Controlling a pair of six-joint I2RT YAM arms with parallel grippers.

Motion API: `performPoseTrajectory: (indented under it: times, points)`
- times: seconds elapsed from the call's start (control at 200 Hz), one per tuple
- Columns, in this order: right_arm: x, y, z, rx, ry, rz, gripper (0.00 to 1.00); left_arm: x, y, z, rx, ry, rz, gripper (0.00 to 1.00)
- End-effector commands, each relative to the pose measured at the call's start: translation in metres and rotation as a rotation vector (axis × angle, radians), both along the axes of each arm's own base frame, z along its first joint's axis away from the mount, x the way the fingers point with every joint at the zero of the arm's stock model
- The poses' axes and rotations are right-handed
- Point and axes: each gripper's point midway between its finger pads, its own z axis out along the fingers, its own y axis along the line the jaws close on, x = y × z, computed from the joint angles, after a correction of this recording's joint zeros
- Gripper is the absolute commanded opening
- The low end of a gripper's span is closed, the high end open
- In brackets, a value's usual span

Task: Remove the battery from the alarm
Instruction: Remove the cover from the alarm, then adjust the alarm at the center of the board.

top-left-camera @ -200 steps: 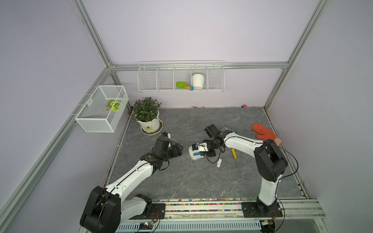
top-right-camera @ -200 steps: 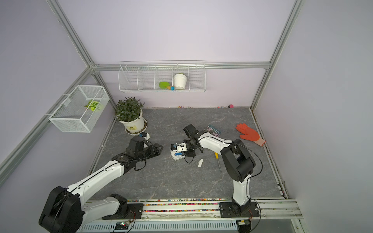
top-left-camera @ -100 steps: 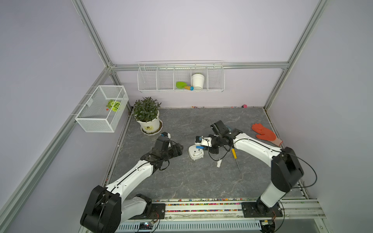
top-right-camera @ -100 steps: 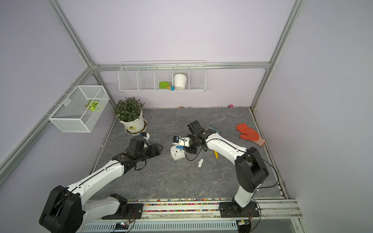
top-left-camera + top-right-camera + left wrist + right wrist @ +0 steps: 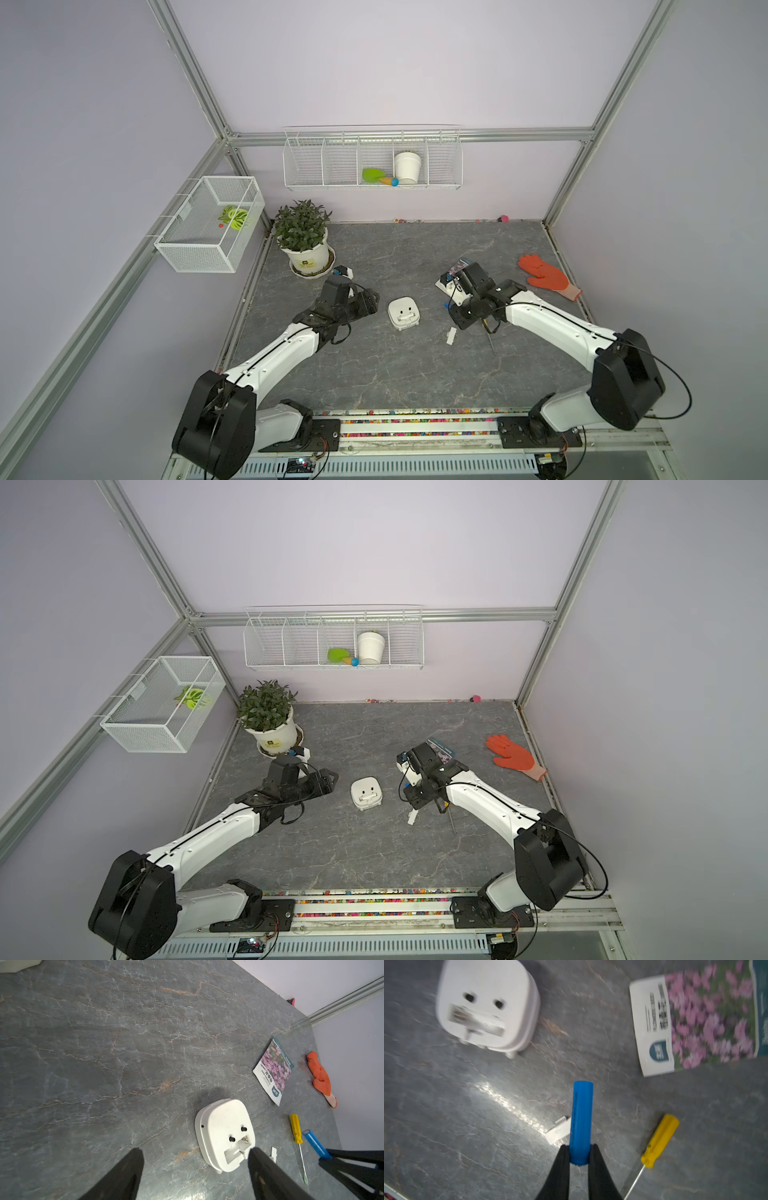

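Observation:
The white alarm [image 5: 403, 313] [image 5: 365, 793] lies face down on the grey table, its open battery slot [image 5: 236, 1150] showing bare metal contacts. My right gripper [image 5: 579, 1147] [image 5: 452, 309] is shut on one end of the blue battery [image 5: 581, 1120] [image 5: 315, 1146], holding it in the air to the right of the alarm [image 5: 488, 1005]. My left gripper [image 5: 195, 1150] [image 5: 372, 301] hovers open just left of the alarm [image 5: 224, 1134], with nothing between its fingers.
A small white battery cover [image 5: 451, 336] [image 5: 558, 1132] and a yellow-handled screwdriver [image 5: 660, 1140] [image 5: 296, 1128] lie under the right gripper. A seed packet [image 5: 274, 1070] lies just behind the right gripper, and an orange glove [image 5: 544, 276] lies further right. A potted plant [image 5: 303, 241] stands behind the left arm.
My right gripper has pulled away from the alarm to the right with the battery in it. The alarm stays on the table. The left gripper has opened slightly wider.

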Motion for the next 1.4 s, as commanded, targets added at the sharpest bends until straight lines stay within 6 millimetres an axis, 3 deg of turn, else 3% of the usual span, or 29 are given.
performPoseTrajectory:
  times: [0.0,0.255,0.435,0.48,0.665,0.845,0.94,1.025,1.27,1.395]
  points:
    - [-0.008,-0.032,-0.026,-0.093,0.057,-0.274,0.0,0.013,-0.007,0.011,-0.008,-0.042,-0.023,0.84]
    - [-0.013,-0.042,-0.069,-0.186,0.147,-0.378,0.0,0.018,-0.014,0.006,-0.01,-0.028,-0.048,0.84]
    - [-0.016,-0.045,-0.08,-0.204,0.164,-0.381,0.0,0.019,-0.014,0.004,-0.001,-0.023,-0.055,0.85]
    - [-0.017,-0.044,-0.081,-0.203,0.166,-0.375,0.06,0.02,-0.016,0.004,-0.004,-0.023,-0.06,0.85]
    - [-0.014,-0.038,-0.066,-0.157,0.143,-0.352,0.24,0.025,-0.027,0.006,-0.015,-0.018,-0.111,0.85]
    - [-0.009,-0.033,-0.022,-0.072,0.055,-0.319,0.45,0.034,-0.044,0.007,-0.025,-0.005,-0.191,0.84]
    - [-0.012,-0.014,-0.001,0.065,0.04,-0.273,0.55,0.04,-0.054,0.004,-0.038,0.012,-0.242,0.83]
    - [-0.019,0.015,0.012,0.232,0.048,-0.205,0.76,0.045,-0.066,0.001,-0.057,0.027,-0.298,0.82]
    - [-0.035,0.097,0.009,0.636,0.192,-0.155,0.73,0.053,-0.097,-0.018,-0.122,0.113,-0.428,0.73]
    - [-0.034,0.125,-0.001,0.722,0.247,-0.158,0.71,0.056,-0.103,-0.029,-0.131,0.149,-0.449,0.7]
